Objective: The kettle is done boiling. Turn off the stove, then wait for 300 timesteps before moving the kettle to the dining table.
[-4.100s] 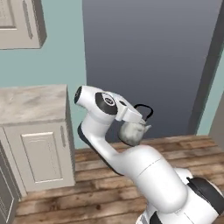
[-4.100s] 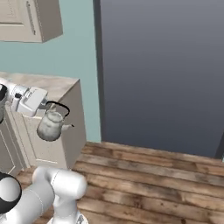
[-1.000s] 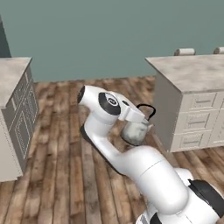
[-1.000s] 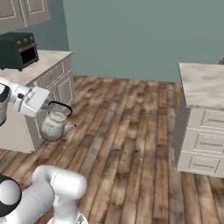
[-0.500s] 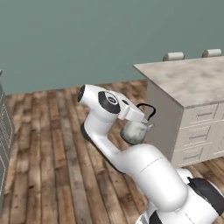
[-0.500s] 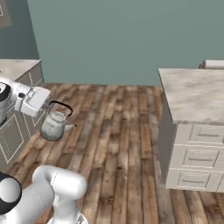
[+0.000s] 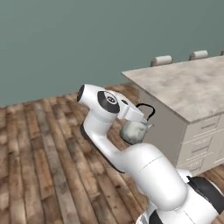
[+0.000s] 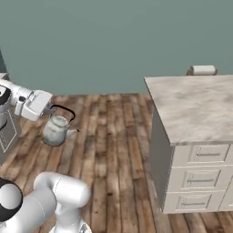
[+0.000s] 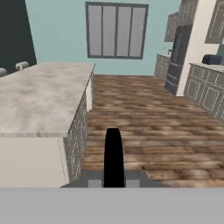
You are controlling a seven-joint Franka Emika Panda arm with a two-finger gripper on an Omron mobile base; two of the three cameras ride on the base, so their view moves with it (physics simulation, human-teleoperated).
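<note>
The small silver kettle [image 7: 134, 130] hangs in the air over the wooden floor, and my gripper [image 7: 142, 113] is shut on its thin black arched handle. From the right base view the kettle [image 8: 56, 129] hangs below the gripper [image 8: 51, 109], well left of the dining table [image 8: 195, 107]. Its marbled top [image 7: 192, 85] lies just right of the kettle in the left base view. In the hand view the black handle [image 9: 113, 153] rises between the fingertips of the gripper [image 9: 113, 181], with the dining table [image 9: 39, 96] at the left. The stove is out of view.
Stools [image 7: 161, 60] stand at the table's far side. A teal wall closes the back. A pale cabinet [image 8: 7, 132] sits at the left edge. The hand view has a window [image 9: 116, 30], a tall fridge [image 9: 179, 57] and wall counters [image 9: 205, 89] across open floor.
The base has turned, so the whole scene has swung left and the dining table has come nearer. The kettle stays in the shut gripper, held the same way.
</note>
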